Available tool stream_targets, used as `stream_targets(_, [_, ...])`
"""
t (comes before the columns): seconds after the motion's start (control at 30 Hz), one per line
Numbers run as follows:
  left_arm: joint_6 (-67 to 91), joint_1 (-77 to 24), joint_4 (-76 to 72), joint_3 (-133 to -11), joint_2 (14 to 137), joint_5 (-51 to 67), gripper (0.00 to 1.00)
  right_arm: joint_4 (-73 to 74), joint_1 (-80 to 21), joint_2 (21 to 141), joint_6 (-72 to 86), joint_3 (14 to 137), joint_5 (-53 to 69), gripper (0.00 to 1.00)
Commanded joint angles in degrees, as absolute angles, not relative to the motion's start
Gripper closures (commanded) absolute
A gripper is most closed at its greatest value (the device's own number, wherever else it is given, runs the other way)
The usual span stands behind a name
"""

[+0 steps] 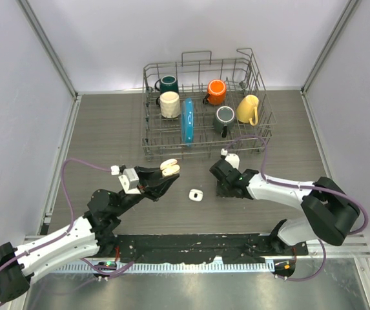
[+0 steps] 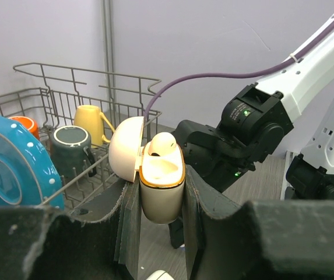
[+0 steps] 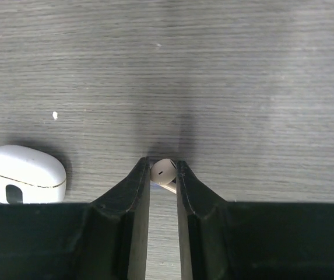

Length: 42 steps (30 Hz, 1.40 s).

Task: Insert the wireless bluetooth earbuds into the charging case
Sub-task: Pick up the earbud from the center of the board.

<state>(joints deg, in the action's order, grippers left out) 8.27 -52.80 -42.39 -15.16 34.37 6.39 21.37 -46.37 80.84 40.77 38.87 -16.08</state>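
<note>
1. earbuds: i could count two. the first earbud (image 2: 163, 143) sat in a slot of the cream charging case (image 2: 162, 178) with its rounded top poking out. the second earbud (image 3: 163, 170) lay down on the table (image 1: 107, 129).
2. cases: two. the cream one was up off the table with its lid swung open to the side. the white case (image 3: 24, 175) lay on the wood between my two arms, apart from both of them.
3. my fingers: my left gripper (image 2: 160, 201) was clamped on the body of the cream case, one finger on each side. my right gripper (image 3: 163, 175) was down at the tabletop with its tips squeezed in on the second earbud.
4. mugs: five, all in the dish rack (image 1: 172, 150). there was a dark green mug (image 1: 167, 83), a cream mug (image 1: 169, 103), an orange mug (image 1: 216, 92), a dark grey mug (image 1: 224, 118) and a yellow mug (image 1: 248, 108).
5. one blue plate (image 1: 186, 121) stood on edge in the rack between the cream mug and the grey mug. there was just the one wire rack, at the far side of the table.
6. surface: a dark grey wood-grain top, matte, with a pale speck or two near the white case.
7. room: plain pale walls (image 1: 17, 97) closed in the far side and both flanks. a purple cable (image 1: 68, 187) looped off each of my arms.
</note>
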Motion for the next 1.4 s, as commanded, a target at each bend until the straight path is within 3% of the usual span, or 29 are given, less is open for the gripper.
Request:
stream_targets(0.0, [7.6, -52.6, -44.3, -15.1, 33.8, 5.5, 1.00, 20.8, -46.1, 77.5, 52.5, 34.1, -19.7, 0.84])
stream_targets(0.1, [7.7, -52.6, -44.4, -14.9, 33.4, 5.3, 1.00, 19.2, -46.1, 74.9, 57.4, 31.5, -20.5, 0.84])
stream_targets(0.13, [7.8, -52.6, -44.3, -14.9, 33.2, 5.3, 1.00, 18.9, -46.1, 74.3, 57.8, 31.2, -21.3, 0.77])
stream_targets(0.23, [7.7, -52.6, -44.1, -14.6, 32.8, 4.9, 1.00, 19.7, -46.1, 74.2, 57.6, 31.7, -23.2, 0.74])
stream_targets(0.4, [7.7, -52.6, -44.1, -14.6, 32.8, 4.6, 1.00, 19.8, -46.1, 75.8, 55.2, 33.5, -23.5, 0.63])
stream_targets(0.8, [7.9, -52.6, -44.2, -14.8, 33.0, 4.7, 1.00, 18.4, -46.1, 73.1, 44.2, 35.9, -21.9, 0.51])
stream_targets(1.37, [7.9, -52.6, -43.9, -14.8, 32.9, 4.7, 1.00, 19.6, -46.1, 76.9, 32.5, 39.8, -16.4, 0.51])
